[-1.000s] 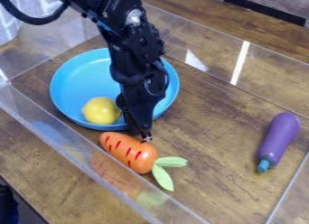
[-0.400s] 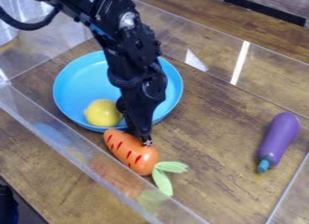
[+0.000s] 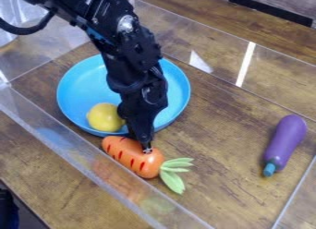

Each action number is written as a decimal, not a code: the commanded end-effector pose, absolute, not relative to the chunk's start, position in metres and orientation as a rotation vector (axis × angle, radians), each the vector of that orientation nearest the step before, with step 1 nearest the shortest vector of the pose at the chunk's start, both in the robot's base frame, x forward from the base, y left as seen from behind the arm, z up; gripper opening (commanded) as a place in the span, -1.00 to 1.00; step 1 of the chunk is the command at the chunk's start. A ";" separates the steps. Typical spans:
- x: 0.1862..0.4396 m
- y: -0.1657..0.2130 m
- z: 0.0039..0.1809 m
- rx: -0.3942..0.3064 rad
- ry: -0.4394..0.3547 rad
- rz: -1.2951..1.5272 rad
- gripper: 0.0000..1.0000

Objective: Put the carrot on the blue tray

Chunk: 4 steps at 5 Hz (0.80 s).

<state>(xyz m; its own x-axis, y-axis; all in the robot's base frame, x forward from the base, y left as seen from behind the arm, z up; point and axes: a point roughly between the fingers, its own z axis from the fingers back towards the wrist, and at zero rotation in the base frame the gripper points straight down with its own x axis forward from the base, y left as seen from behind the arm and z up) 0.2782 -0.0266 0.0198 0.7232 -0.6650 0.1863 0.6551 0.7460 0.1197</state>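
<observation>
The dark wooden table (image 3: 235,113), walled round with clear plastic panels, carried everything, and the big round bright blue plastic tray (image 3: 176,82) had slid a little toward the table's near right since a second before, its raised rim riding along with the arm. The black jointed robot arm (image 3: 124,57) leaned over that tray, and its claw (image 3: 144,140) pointed almost straight down with the jaws pinched shut on nothing I could see, the tip just touching the small orange toy carrot (image 3: 131,155) with its dark grooves. That carrot had shifted too, rolling slightly rightward along the near edge, leafy pale green top (image 3: 176,172) pointing right. To me it looked nudged rather than gripped, so the job was not done: it lay on the wood, just outside the tray's near rim. A little yellow lemon-like ball (image 3: 103,116) sat inside the tray.
</observation>
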 end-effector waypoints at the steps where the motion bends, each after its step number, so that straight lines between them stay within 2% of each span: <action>1: 0.271 -0.023 0.020 0.038 -0.217 -0.727 -1.00; 4: 0.267 -0.017 0.023 0.035 -0.224 -0.759 -1.00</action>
<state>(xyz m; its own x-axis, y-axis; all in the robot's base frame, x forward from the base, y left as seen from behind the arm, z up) 0.2684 -0.0225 0.0198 0.6869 -0.7028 0.1853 0.6954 0.7096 0.1138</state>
